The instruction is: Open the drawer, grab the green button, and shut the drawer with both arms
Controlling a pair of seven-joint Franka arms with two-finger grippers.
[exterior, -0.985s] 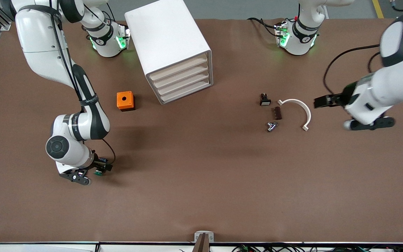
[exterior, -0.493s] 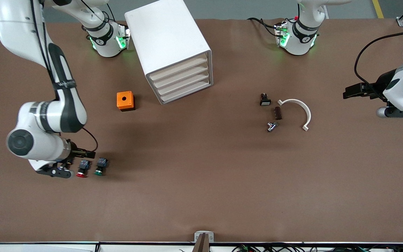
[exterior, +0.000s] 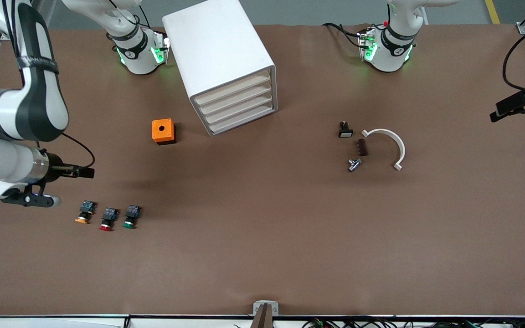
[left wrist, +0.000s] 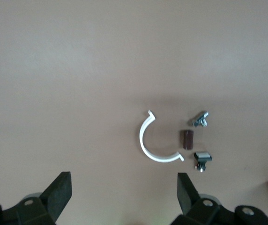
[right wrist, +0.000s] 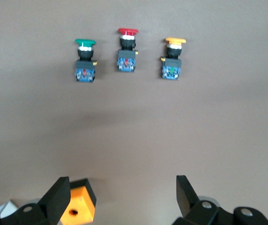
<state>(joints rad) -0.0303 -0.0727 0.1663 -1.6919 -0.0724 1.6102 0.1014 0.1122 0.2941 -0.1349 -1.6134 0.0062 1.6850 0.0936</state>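
Observation:
The white cabinet [exterior: 219,54] stands near the right arm's base with all four drawers shut; the lowest drawer [exterior: 243,120] is flush. The green-capped button [exterior: 129,217] lies on the table beside the red-capped [exterior: 107,220] and orange-capped [exterior: 84,213] ones, nearer the camera than the cabinet. It also shows in the right wrist view [right wrist: 85,60]. My right gripper [right wrist: 122,192] is open and empty, up over the table at the right arm's end [exterior: 28,199], apart from the buttons. My left gripper [left wrist: 124,187] is open and empty, raised at the left arm's end of the table.
An orange box with a hole [exterior: 163,131] sits beside the cabinet. Toward the left arm's end lie a white curved piece [exterior: 394,135], a small black switch [exterior: 345,130], a brown block [exterior: 362,147] and a metal part [exterior: 354,164].
My right gripper has moved up and away toward its end. My left arm has drawn back to the view's edge.

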